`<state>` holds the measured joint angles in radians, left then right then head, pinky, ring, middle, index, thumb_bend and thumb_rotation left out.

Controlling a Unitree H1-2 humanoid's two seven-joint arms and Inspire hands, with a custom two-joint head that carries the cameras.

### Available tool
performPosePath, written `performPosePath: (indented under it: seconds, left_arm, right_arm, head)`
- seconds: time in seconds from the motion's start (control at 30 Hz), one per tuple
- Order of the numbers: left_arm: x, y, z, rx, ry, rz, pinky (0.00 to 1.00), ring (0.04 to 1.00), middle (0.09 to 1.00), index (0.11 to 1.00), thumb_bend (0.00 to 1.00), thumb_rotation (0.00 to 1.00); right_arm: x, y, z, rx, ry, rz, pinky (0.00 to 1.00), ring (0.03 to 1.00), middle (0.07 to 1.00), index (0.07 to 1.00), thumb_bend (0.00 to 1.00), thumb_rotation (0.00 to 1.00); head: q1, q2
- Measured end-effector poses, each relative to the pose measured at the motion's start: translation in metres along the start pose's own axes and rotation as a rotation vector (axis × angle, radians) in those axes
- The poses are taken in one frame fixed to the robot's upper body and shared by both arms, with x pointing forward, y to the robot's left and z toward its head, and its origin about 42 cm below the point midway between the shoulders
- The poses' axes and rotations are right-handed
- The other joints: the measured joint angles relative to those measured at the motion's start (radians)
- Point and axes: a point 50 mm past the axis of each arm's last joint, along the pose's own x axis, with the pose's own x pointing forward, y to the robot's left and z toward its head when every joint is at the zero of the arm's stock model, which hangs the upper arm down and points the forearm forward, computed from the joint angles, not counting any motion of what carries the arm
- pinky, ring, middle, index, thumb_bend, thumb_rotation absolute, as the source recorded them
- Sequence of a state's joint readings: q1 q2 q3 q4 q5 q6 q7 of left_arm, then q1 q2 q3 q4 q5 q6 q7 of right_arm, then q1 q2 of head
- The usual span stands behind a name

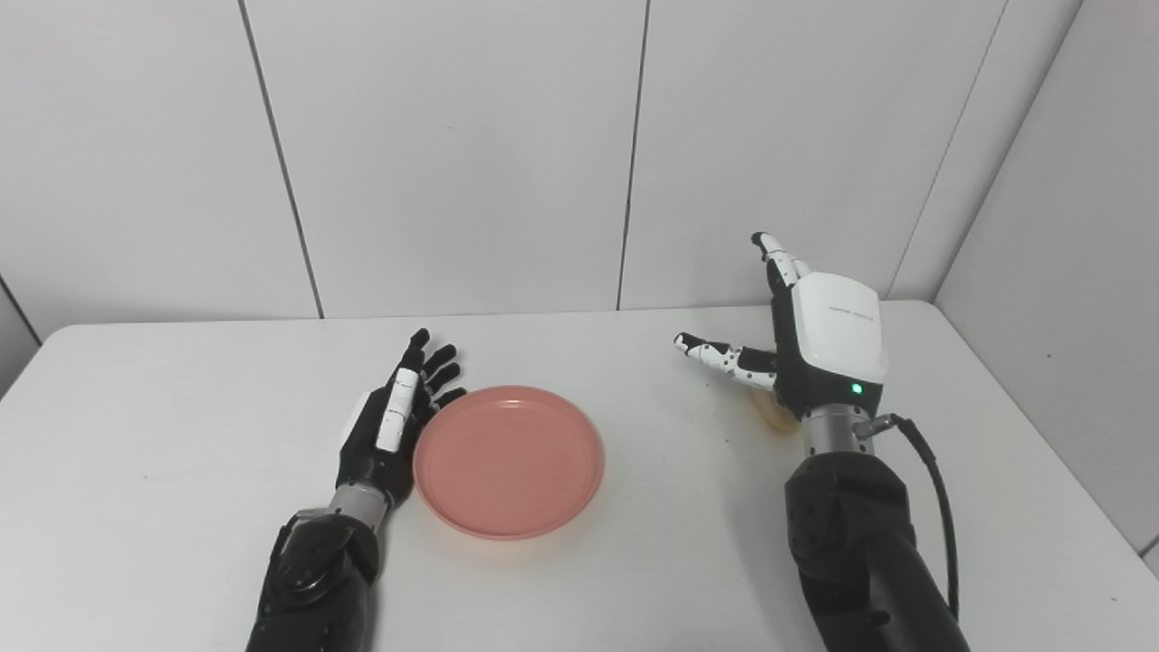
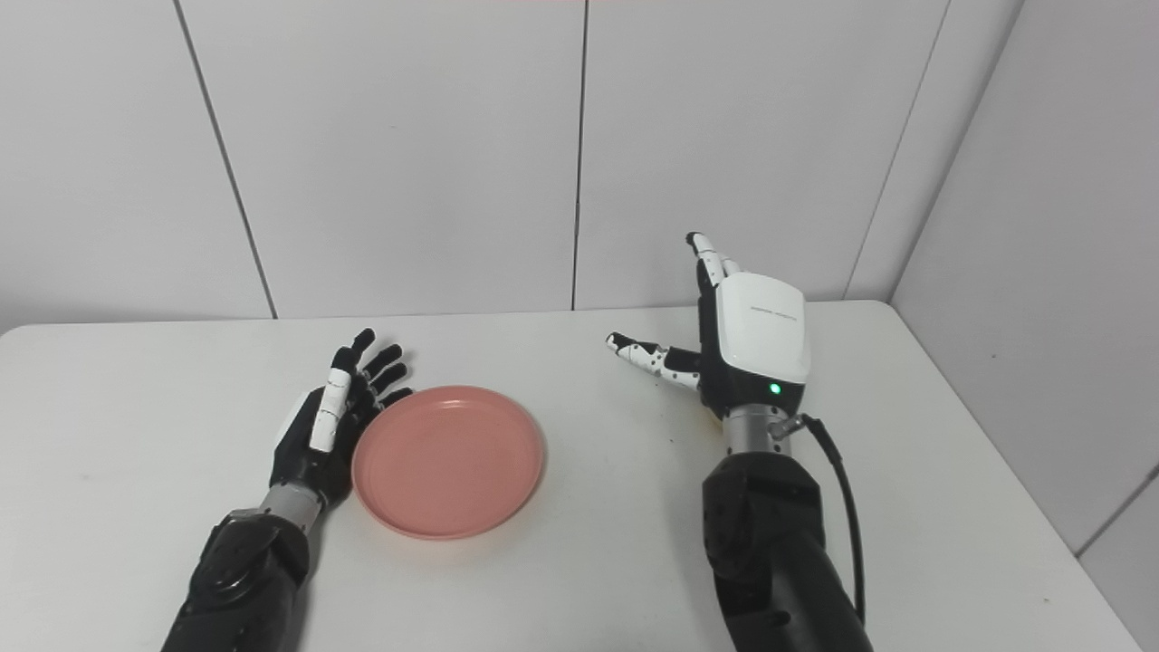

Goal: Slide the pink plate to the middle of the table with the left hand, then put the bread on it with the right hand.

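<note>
The pink plate (image 1: 509, 460) lies flat on the white table (image 1: 181, 426), a little left of the middle. My left hand (image 1: 394, 418) rests open against the plate's left rim, fingers stretched along it. My right hand (image 1: 815, 340) hovers open at the right, fingers up and thumb pointing left. Only a tan sliver of the bread (image 1: 774, 415) shows beneath that hand in the left eye view; the rest is hidden behind the wrist. In the right eye view the bread is almost fully hidden behind my right hand (image 2: 747, 335).
White wall panels (image 1: 453, 154) stand close behind the table's far edge. A side wall (image 1: 1068, 272) runs close along the table's right edge. A black cable (image 1: 937, 507) hangs off my right forearm.
</note>
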<state>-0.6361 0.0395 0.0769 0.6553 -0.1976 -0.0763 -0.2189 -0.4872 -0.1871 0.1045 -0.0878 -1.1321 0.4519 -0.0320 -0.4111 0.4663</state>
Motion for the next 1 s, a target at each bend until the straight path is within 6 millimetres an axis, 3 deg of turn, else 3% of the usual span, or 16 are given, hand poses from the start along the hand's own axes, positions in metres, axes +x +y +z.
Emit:
performPosePath:
  seconds: [0.43, 0.7, 1.0]
  left_arm:
    - [0.000, 0.000, 0.001, 0.000, 0.001, -0.004, 0.84, 0.916, 0.917, 0.983, 0.95, 0.86]
    - [0.000, -0.001, 0.001, -0.001, 0.002, -0.013, 0.85, 0.914, 0.917, 0.979, 0.96, 0.86]
    - [0.000, -0.001, 0.001, 0.001, 0.003, -0.018, 0.82, 0.907, 0.915, 0.975, 0.98, 0.86]
  right_arm:
    - [0.039, 0.019, -0.025, -0.082, 0.158, 0.077, 0.39, 0.636, 0.806, 0.835, 1.00, 0.68]
    - [0.048, 0.029, -0.033, -0.078, 0.244, 0.156, 0.38, 0.593, 0.781, 0.845, 0.98, 0.61]
    - [0.050, 0.045, -0.040, -0.108, 0.305, 0.258, 0.38, 0.576, 0.766, 0.822, 0.99, 0.63]
  head:
    - [-0.008, 0.006]
    - [-0.011, 0.008]
    - [-0.011, 0.011]
